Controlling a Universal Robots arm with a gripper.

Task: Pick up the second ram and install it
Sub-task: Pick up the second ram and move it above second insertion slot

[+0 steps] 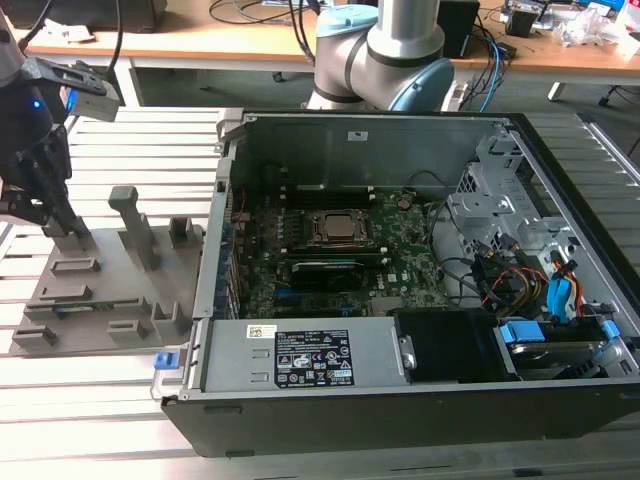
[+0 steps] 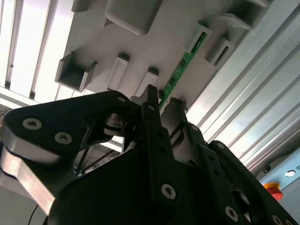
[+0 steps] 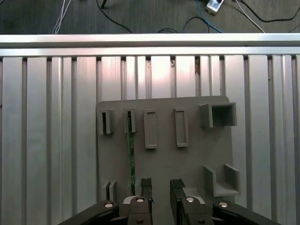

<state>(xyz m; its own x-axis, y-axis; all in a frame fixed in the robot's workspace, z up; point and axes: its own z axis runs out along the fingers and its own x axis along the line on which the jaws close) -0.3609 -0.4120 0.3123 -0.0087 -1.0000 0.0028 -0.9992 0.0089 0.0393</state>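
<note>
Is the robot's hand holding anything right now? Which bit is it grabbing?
Nothing is held. The gripper is open above the grey fixture plate. The green RAM stick stands on edge in its slot beside one finger, not between them.

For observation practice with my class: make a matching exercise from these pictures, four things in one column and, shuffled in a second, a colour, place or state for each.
1 ram
2 plate
3 case
4 claw

A side open, at the exterior view's right
B grey, flat on the slatted table
C black, over the plate, open
D green, on edge in a plate slot

Pairs: 1-D, 2-B, 3-A, 4-C
</note>
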